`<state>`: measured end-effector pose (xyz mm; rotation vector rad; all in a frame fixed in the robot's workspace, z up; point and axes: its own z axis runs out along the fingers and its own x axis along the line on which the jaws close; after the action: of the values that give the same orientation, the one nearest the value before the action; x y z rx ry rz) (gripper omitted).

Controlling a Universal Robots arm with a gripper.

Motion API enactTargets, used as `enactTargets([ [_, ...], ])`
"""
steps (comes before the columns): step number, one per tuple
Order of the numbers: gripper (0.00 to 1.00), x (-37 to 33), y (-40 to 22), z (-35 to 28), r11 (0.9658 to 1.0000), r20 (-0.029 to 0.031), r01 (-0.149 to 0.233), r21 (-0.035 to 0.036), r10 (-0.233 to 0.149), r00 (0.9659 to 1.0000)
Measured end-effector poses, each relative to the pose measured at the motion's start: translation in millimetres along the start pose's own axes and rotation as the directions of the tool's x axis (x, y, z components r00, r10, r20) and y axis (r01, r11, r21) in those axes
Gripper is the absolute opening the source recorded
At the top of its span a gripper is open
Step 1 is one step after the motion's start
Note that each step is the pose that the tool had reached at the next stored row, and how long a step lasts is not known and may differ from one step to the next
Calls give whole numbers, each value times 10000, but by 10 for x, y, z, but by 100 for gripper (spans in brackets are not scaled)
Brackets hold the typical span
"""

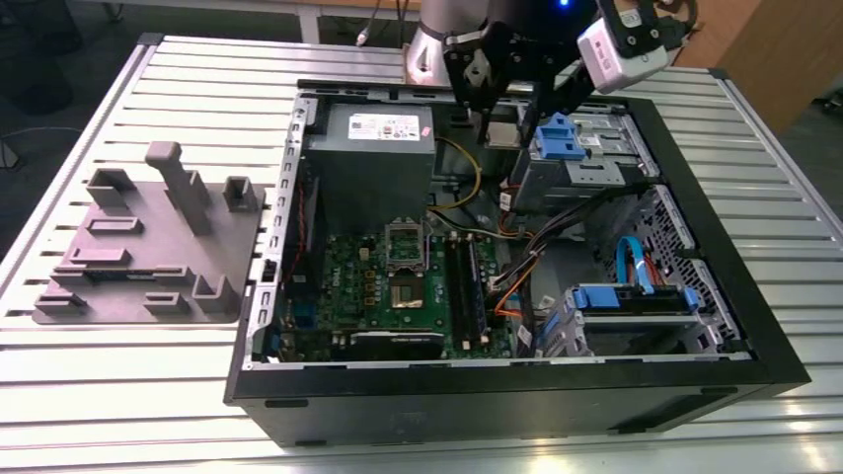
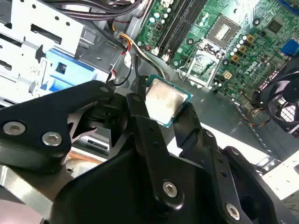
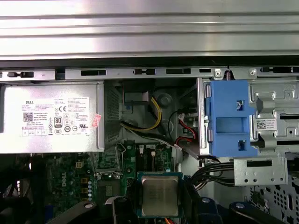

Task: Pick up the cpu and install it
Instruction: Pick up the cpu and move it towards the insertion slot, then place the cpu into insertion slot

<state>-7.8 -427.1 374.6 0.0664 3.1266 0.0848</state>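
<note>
Above the open computer case (image 1: 527, 395), toward its far edge in the exterior view, the gripper (image 1: 497, 126) hangs with the cpu (image 2: 164, 99) clamped between its two black fingers (image 2: 142, 126). One finger presses on each opposite edge, and the silver-grey top faces the camera in both wrist views. The cpu sits between the grey power supply (image 3: 51, 119) and the blue drive bracket (image 3: 229, 116), over a bundle of yellow and black cables (image 3: 154, 119), and as far as I can tell touches none of them. Well apart from it, nearer the camera in the exterior view, the socket (image 1: 406, 281) lies on the green motherboard (image 1: 362, 296), its metal frame seemingly swung open. Black memory slots lie just beside the socket. A grey fixture plate (image 1: 145, 247) lies on the slatted table (image 1: 106, 395) at the exterior view's left.
</note>
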Motion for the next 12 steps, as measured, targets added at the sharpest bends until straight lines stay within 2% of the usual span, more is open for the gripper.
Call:
enactTargets([
  [1, 47, 1, 0, 0, 10000, 0, 1, 0, -1, 10000],
  [3, 47, 67, -3, -1, 10000, 0, -1, 0, 1, 10000],
  [12, 47, 107, -4, -2, 10000, 0, -1, 0, 1, 10000],
])
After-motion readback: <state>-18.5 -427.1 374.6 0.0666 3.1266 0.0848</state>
